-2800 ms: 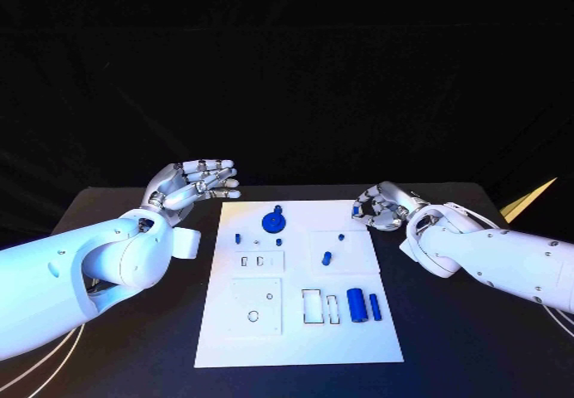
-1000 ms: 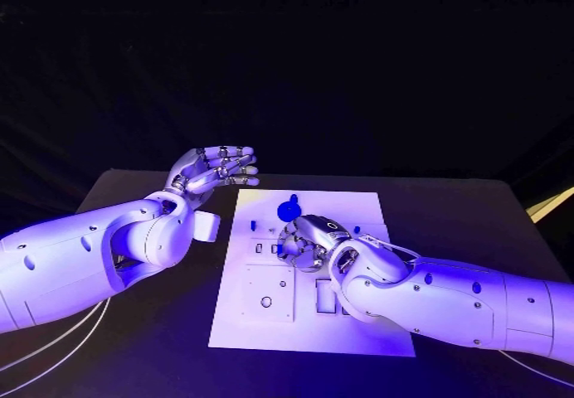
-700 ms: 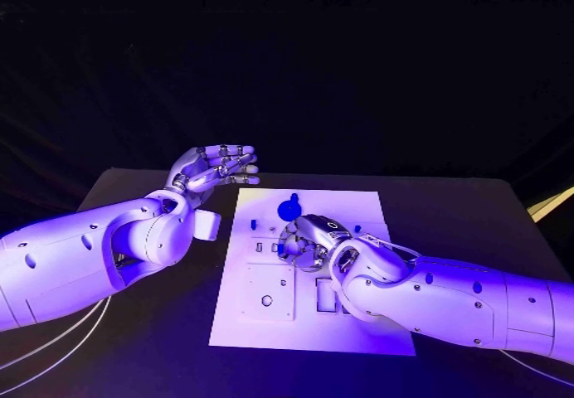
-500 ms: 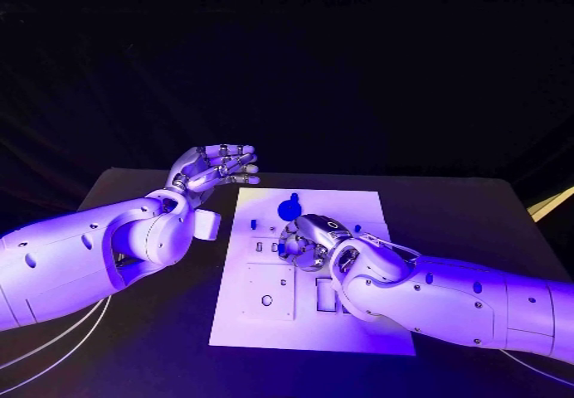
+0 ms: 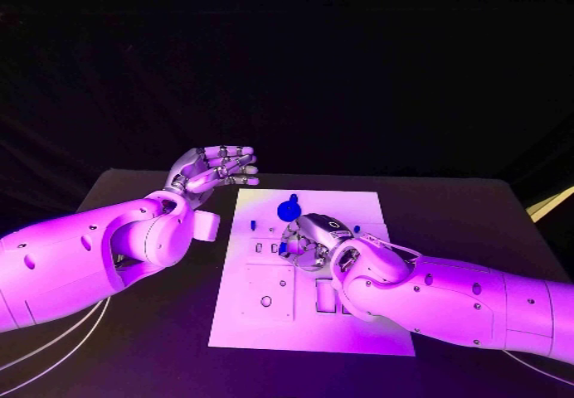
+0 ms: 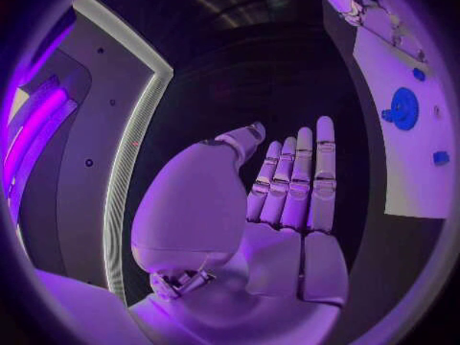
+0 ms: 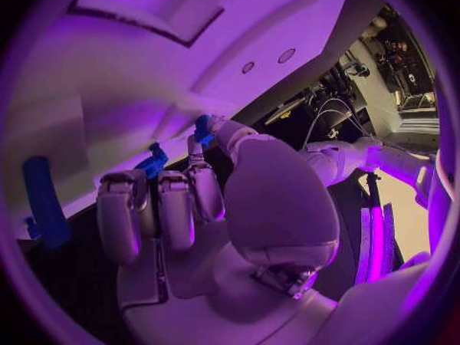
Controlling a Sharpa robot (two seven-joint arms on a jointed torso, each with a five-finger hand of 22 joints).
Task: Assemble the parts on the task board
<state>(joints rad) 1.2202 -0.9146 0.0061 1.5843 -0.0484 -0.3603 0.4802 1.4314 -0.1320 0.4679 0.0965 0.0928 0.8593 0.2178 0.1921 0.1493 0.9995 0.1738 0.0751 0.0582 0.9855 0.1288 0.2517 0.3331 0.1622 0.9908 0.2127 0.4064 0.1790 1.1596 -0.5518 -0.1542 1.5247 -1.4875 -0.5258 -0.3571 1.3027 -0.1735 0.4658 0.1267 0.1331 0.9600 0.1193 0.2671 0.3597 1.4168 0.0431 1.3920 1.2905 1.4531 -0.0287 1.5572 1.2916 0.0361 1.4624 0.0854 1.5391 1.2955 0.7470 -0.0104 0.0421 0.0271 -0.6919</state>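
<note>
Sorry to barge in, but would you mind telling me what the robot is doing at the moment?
It is assembling small blue parts on the white task board. The right hand is down over the middle of the board, with a small blue part at its fingertips, well above the board's surface. The left hand hovers beside the board's far left corner, fingers apart and holding nothing. A round blue part lies near the board's far edge.

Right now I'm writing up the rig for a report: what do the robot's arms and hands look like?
Both arms are smooth, rounded white shells dotted with small dark screw holes. The left arm trails thin pale cables beneath it. The left hand and right hand are silver, many-fingered, built of jointed metallic segments with pale fingertip pads.
</note>
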